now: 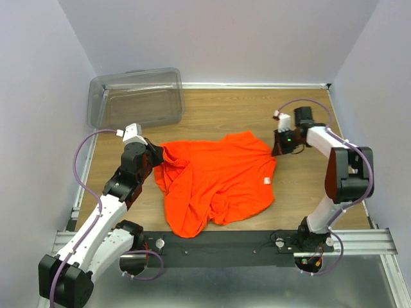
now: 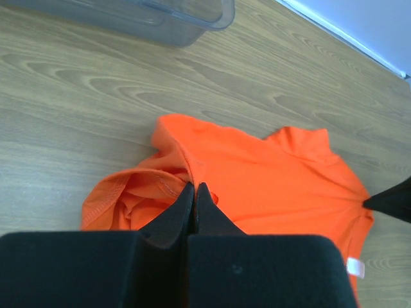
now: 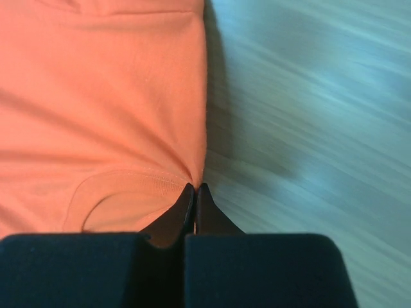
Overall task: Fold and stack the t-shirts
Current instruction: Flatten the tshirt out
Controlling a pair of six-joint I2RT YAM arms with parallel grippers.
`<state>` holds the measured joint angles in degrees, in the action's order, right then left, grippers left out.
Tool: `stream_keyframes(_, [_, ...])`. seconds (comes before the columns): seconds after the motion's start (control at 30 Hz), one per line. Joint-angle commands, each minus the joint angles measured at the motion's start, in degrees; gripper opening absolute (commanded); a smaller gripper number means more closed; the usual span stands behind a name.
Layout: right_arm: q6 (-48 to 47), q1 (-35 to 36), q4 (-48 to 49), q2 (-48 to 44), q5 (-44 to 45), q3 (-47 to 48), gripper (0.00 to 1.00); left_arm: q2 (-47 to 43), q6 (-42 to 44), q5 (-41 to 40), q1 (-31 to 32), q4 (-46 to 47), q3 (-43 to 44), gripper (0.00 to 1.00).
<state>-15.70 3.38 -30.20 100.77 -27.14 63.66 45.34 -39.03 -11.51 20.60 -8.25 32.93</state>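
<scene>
The orange t-shirt [image 1: 218,183] lies crosswise on the worktop [image 1: 225,109], its left edge pinched in the closed left gripper [image 1: 156,154], its right edge in the closed right gripper [image 1: 277,149].

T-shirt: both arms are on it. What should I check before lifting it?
1. The left hand is shut on the t-shirt's bunched left edge: ok.
2. The right hand is shut on its right edge, fabric puckering there: ok.
3. Depth of the right hand's bite: cannot tell.
4. The t-shirt lies flat: not ok, left side folded over.
5. The clear bin sits apart from it: ok.
</scene>
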Motion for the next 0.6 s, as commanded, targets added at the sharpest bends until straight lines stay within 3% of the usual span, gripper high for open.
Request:
stream_keyframes(0.0, [-10.20, -11.51, -2.41, -3.82, 10.07, -2.31, 0.01, 1.50, -0.44, 3.42, -0.47, 3.76, -1.46, 0.00])
stream_keyframes(0.2, [-21.02, -22.26, -5.92, -3.83, 11.40, -4.59, 0.01, 5.97, -0.88, 6.49, -0.47, 7.98, -2.25, 0.00])
stream_keyframes(0.3, [-22.09, -23.06, -7.24, -3.56, 10.70, -3.72, 0.21, 8.87, -0.70, 7.64, -0.47, 10.27, -1.90, 0.00])
stream_keyframes(0.33, [-22.09, -23.06, -7.42, -3.74, 9.57, -3.37, 0.35, 9.58, -0.35, 7.90, -0.47, 10.62, -1.73, 0.00])
stream_keyframes(0.43, [-20.69, -23.06, -7.86, -3.92, 4.58, 0.58, 0.54, 12.04, 0.35, 8.95, -0.47, 11.59, -1.02, 0.00])
stream_keyframes(0.57, [-15.77, -23.06, -9.61, 0.29, -6.94, 9.89, 0.59, 14.94, 1.32, 11.06, -0.47, 12.56, -0.67, 0.00])
